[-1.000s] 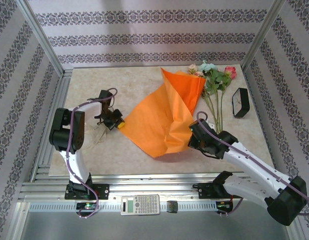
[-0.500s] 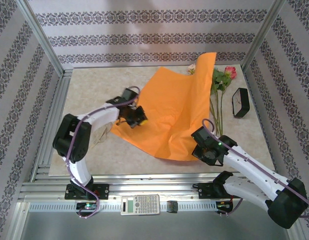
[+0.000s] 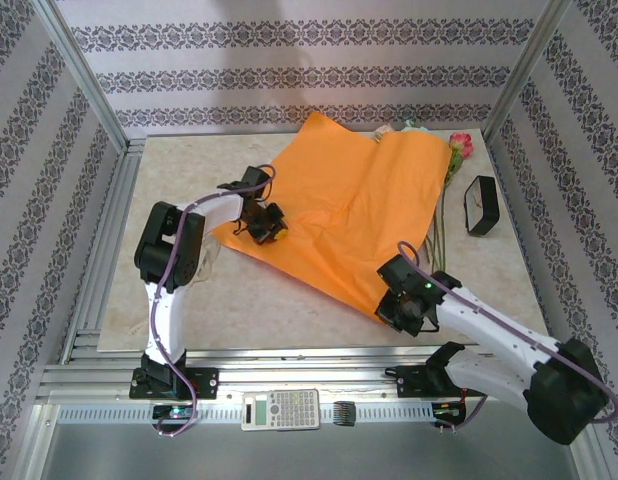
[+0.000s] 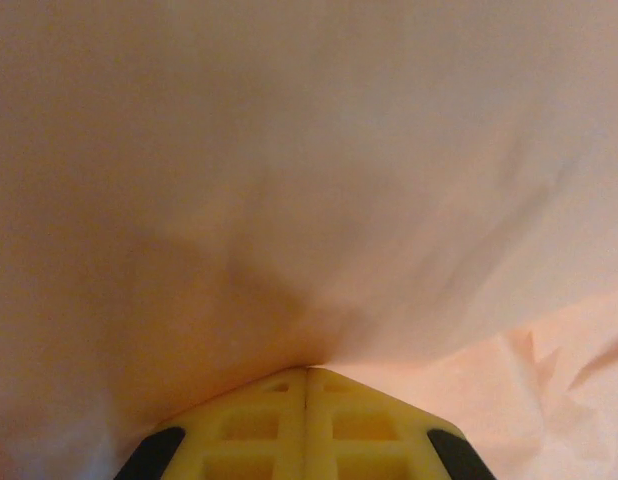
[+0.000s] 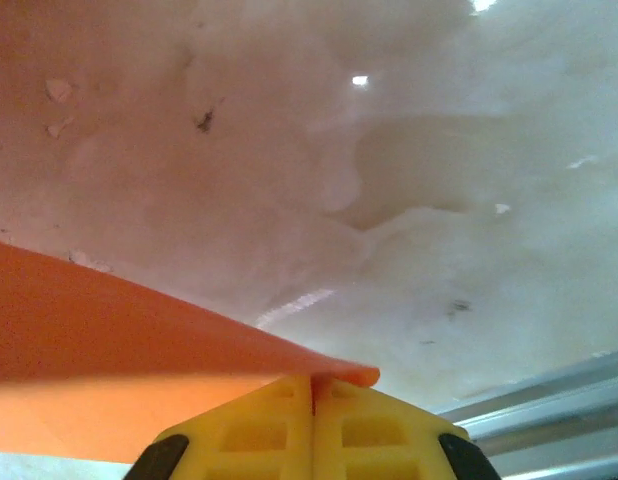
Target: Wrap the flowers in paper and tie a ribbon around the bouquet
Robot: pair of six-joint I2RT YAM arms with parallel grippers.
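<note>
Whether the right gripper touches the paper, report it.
Touching. Right wrist view: a corner of the paper is pinched in the right gripper, jaws shut.

- The top camera hangs above and behind the two arms and looks down and forward over the whole desk (image 3: 189, 170). The arm bases (image 3: 174, 382) sit at its bottom edge and the patterned back wall (image 3: 309, 70) at its top. It stands well back.
- The left wrist camera rides just behind the left claw (image 4: 307, 375) and looks out along it. It sits so near the paper (image 4: 309, 180) that the sheet blurs.
- The right wrist camera looks out past the right claw (image 5: 312, 380), low and close over the desk, with the metal rail (image 5: 549, 400) at its lower right.
- The top and left wrist views share the paper at the left claw.
- The top and right wrist views share the paper's near corner and the desk around it.
</note>
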